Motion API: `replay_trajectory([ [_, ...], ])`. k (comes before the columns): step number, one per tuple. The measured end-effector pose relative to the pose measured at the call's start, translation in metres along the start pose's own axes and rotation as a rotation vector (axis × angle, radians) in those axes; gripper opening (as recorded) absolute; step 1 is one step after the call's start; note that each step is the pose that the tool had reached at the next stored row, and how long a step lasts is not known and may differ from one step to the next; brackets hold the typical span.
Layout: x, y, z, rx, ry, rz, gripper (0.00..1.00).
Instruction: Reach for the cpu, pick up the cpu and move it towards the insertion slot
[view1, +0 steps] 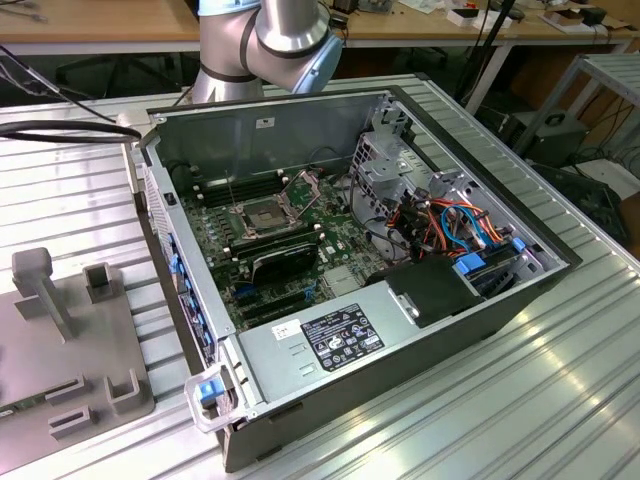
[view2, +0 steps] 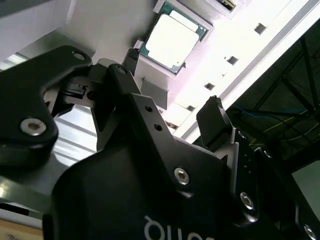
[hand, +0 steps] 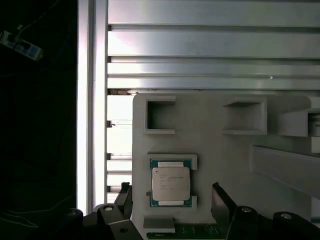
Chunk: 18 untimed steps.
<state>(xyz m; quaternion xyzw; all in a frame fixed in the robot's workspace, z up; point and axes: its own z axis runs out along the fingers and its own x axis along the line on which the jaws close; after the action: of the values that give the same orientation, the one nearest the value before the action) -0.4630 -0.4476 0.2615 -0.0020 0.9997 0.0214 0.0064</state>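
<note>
You have the open computer case (view1: 400, 250) lying on the ribbed table (view1: 560, 400), with the insertion slot (view1: 262, 215) on the board inside, its flap raised and open from above. In the first wrist view, the grey fixture plate (hand: 225, 150) holds the cpu (hand: 171, 183) in a raised nest near the plate's edge. Your gripper (hand: 170, 188) has its fingers spread, one off each side of the chip, with bare plate between.

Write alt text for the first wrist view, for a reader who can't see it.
A cpu lies flat in a shallow pocket of a grey tray, untouched. The gripper is lined up over it, its jaws open and apart on either side. Beyond the tray runs a ribbed metal table.
</note>
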Motion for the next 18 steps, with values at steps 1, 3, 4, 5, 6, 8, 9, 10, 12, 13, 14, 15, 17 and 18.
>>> replay_trajectory([
  [1,0.0,0.0,0.0002,0.0001,0.0001,0.0,0.74],
  [3,0.0,0.0,0.0003,0.0001,0.0001,0.0,0.74],
  [4,0.0,0.0,0.0005,0.0,-0.0001,0.0,0.74],
  [5,0.0,0.0,0.0006,0.0,-0.0002,0.0,0.74],
  [6,0.0,0.0,0.0006,0.0,-0.0001,0.0,0.74],
  [8,0.0,0.0,0.0006,0.0,-0.0001,0.0,0.74],
  [9,0.0,0.0,0.0006,0.0,-0.0002,0.0,0.74],
  [10,0.0,0.0,0.0007,0.0,-0.0002,0.0,0.74],
  [12,0.0,0.0,0.0006,0.0,-0.0001,0.0,0.74],
  [13,0.0,0.0,0.0007,0.0,-0.0002,0.0,0.74],
  [14,0.0,0.0,0.0007,0.0,-0.0002,0.0,0.74],
  [15,0.0,0.0,0.0008,0.0,-0.0002,0.0,0.74],
  [17,0.0,-0.0001,0.0026,0.0012,-0.0005,-0.001,0.74],
  [18,0.0,-0.0003,0.004,0.0043,0.0001,-0.004,0.74],
])
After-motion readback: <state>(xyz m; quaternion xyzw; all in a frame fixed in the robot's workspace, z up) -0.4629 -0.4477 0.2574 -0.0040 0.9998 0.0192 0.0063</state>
